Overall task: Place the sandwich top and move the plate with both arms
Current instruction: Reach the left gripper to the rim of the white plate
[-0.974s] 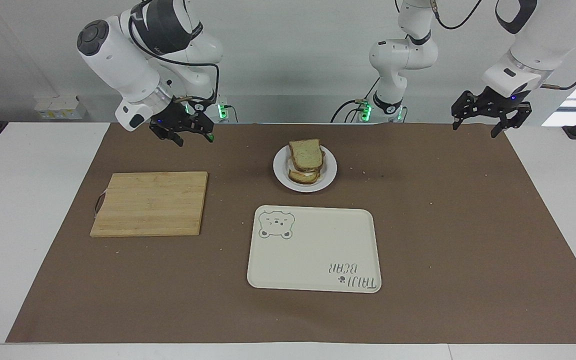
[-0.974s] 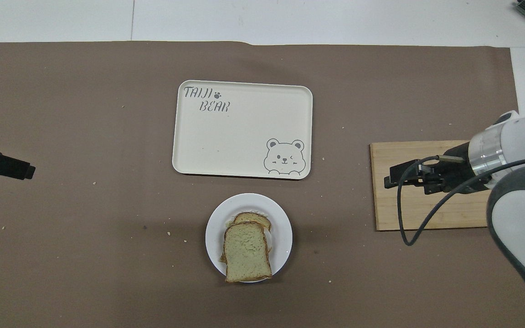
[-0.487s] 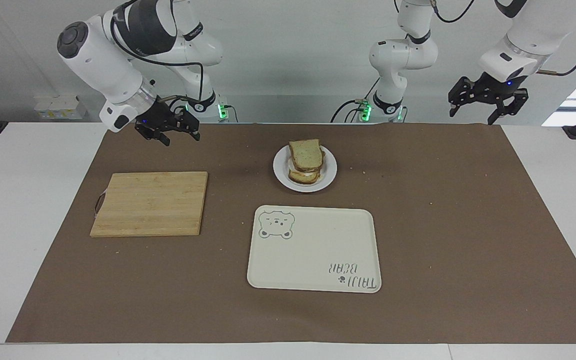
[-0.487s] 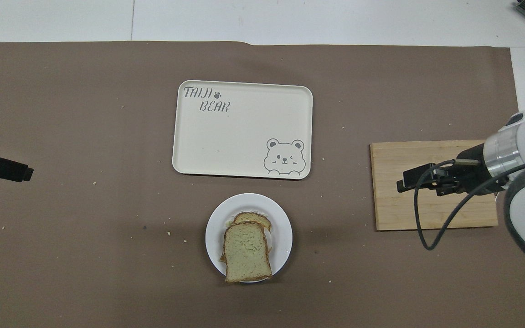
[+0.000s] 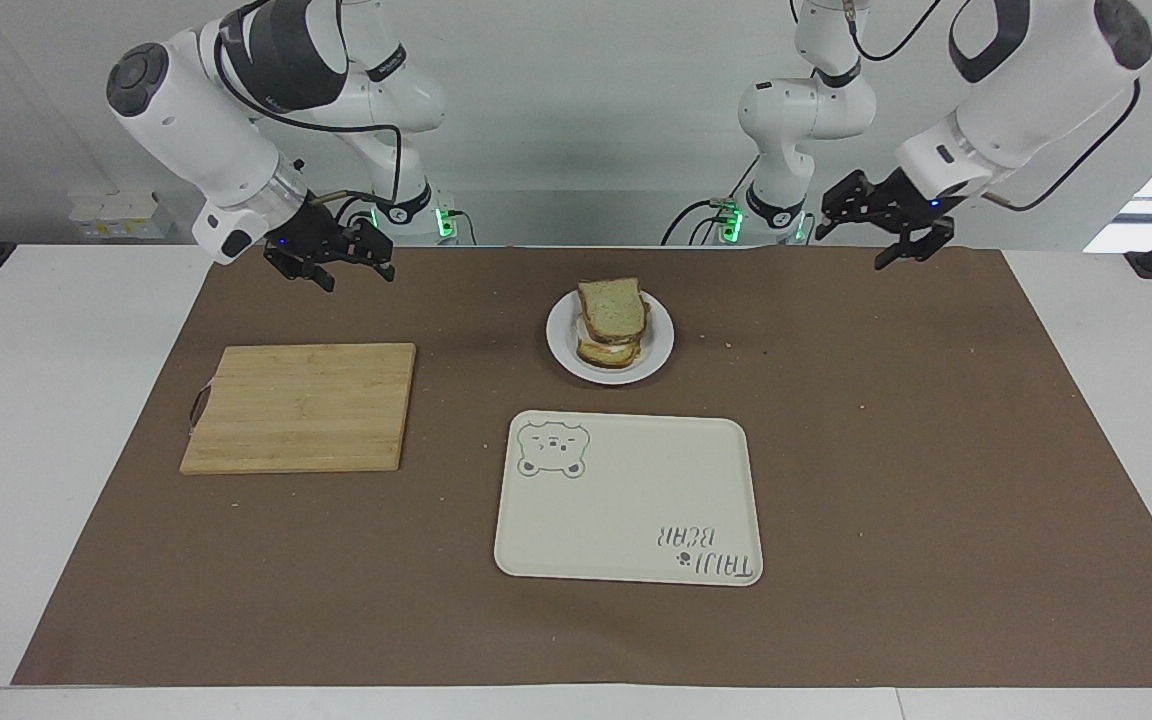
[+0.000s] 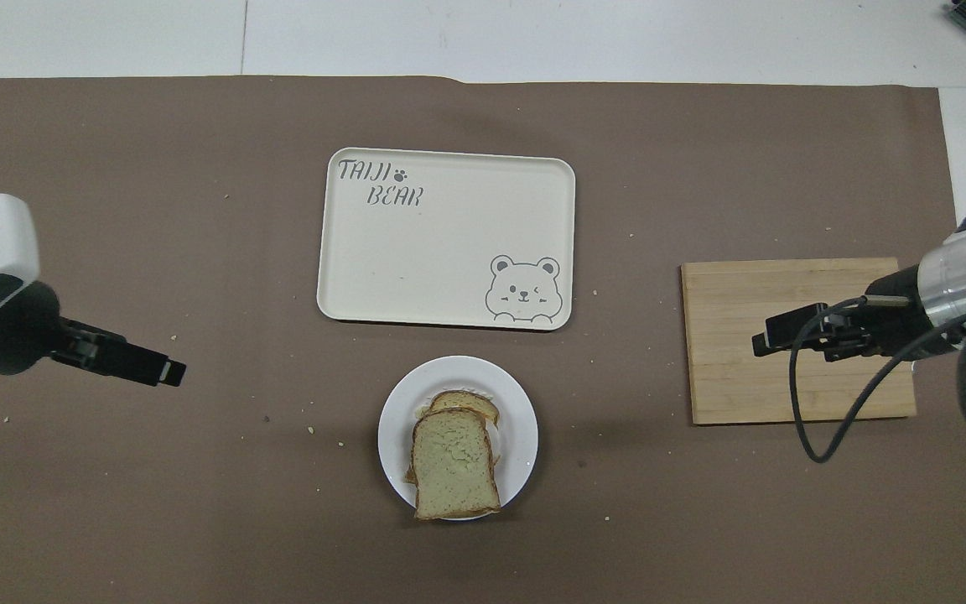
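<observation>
The sandwich top lies on a stack of bread on the plate, tilted and overhanging the lower slice toward the robots' edge of the plate. The plate sits on the brown mat near the robots' end of the table. The cream tray with the bear drawing lies at 6 o'clock from the plate in the facing view, close to it but not touching. The wooden cutting board lies toward the right arm's end of the table, at about 8 o'clock from the plate in that view. The right gripper hangs in the air over the board, fingers apart, holding nothing. The left gripper hangs over the left arm's side of the mat, at 2 o'clock from the plate, fingers apart and empty.
</observation>
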